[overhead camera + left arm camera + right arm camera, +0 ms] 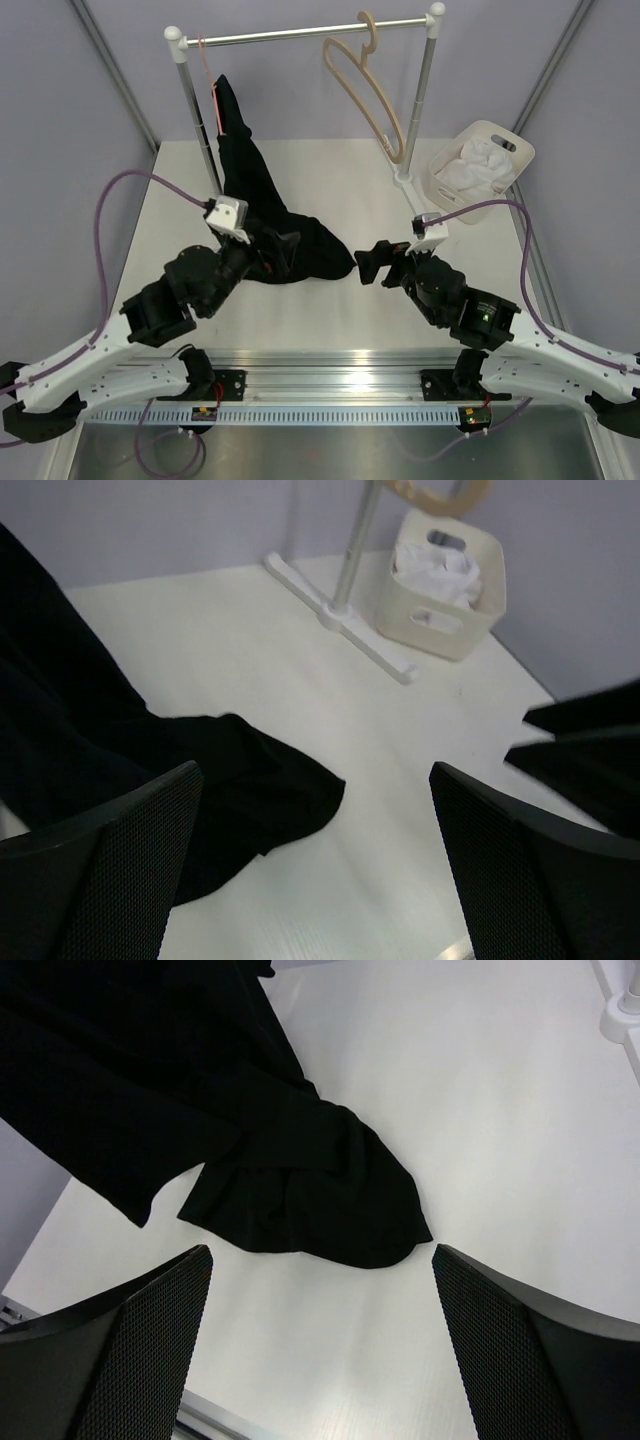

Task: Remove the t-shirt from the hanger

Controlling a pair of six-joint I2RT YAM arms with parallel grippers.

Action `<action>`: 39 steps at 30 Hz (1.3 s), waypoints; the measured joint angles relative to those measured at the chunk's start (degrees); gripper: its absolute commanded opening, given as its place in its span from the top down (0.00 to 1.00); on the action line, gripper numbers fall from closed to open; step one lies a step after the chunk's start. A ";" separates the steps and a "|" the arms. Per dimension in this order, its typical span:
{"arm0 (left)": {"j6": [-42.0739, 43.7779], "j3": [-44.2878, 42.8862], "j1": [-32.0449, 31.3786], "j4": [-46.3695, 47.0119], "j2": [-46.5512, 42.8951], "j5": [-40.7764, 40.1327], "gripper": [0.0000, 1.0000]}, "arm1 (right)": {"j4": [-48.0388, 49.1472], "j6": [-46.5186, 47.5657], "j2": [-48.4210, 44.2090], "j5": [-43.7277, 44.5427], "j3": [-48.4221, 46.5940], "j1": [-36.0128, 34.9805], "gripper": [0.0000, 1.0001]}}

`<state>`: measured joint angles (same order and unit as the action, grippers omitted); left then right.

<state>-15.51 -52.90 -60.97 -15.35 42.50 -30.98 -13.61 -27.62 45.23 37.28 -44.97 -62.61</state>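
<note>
The black t-shirt [250, 180] hangs from the thin pink-red hanger [208, 85] at the left end of the rack rail, and its lower part is bunched on the table [300, 255]. My left gripper [280, 248] is open over that bunched hem. In the left wrist view the t-shirt [110, 750] lies by the left finger [110, 870], with nothing between the gripper's [315, 775] fingertips. My right gripper [372, 262] is open just right of the hem. In the right wrist view the t-shirt [260, 1150] lies ahead of the empty gripper [320, 1255].
A beige hanger [365, 85] hangs on the rail [300, 35] toward the right. A white basket [505, 150] holding white cloth stands at the back right, beside the rack's right post [420, 100]. The rack foot [340, 620] crosses the table.
</note>
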 measured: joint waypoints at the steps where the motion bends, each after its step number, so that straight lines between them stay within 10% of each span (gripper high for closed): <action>1: -0.20 -3.82 0.02 -1.95 1.01 -1.84 0.02 | 0.04 0.37 0.33 -0.52 0.00 0.00 0.01; 12: 3.17 -34.07 4.15 -15.72 18.14 -19.71 0.05 | -0.04 2.12 1.29 -1.40 -0.07 0.00 0.00; 24: 2.93 -40.35 22.36 -24.04 32.02 -17.25 0.21 | -0.87 1.92 -1.09 -4.00 -0.13 0.00 0.00; 39: 5.66 -41.90 27.61 -23.61 38.25 -10.49 0.37 | -1.27 1.70 -2.43 -6.99 -0.13 0.00 0.00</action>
<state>-9.85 -94.80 -33.36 -38.96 80.75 -41.47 -14.87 -25.91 42.81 30.28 -45.10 -62.61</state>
